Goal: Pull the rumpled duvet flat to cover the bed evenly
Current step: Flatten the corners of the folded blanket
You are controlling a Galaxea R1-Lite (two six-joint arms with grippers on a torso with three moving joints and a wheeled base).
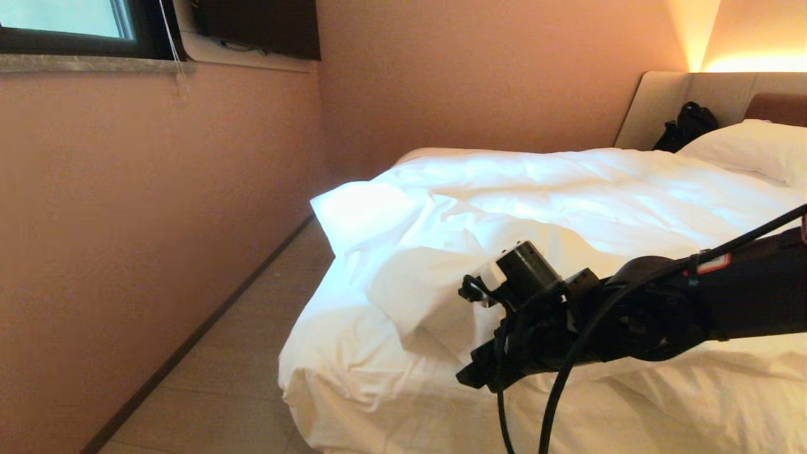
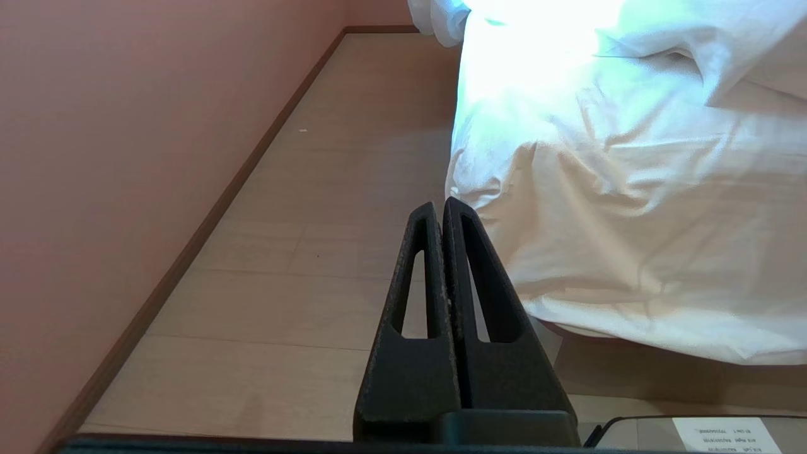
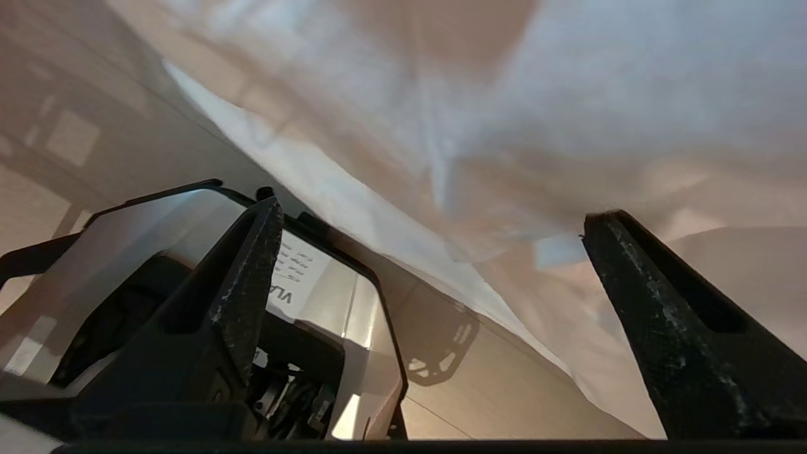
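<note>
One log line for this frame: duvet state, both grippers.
duvet: rumpled, corner folded back at foot of bed | right gripper: open, empty, at hanging edge | left gripper: shut, parked low above floor

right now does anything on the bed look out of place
Yes: the duvet is folded back on itself near the foot corner, bunched in a lump, leaving the sheet bare there. A black bag leans against the headboard.

You have one bed (image 1: 353, 410), one duvet (image 1: 536, 195), one pillow (image 1: 750, 151), one black bag (image 1: 687, 126), one window (image 1: 63, 25), and two grippers, left (image 2: 439, 205) and right (image 3: 429, 221).
</note>
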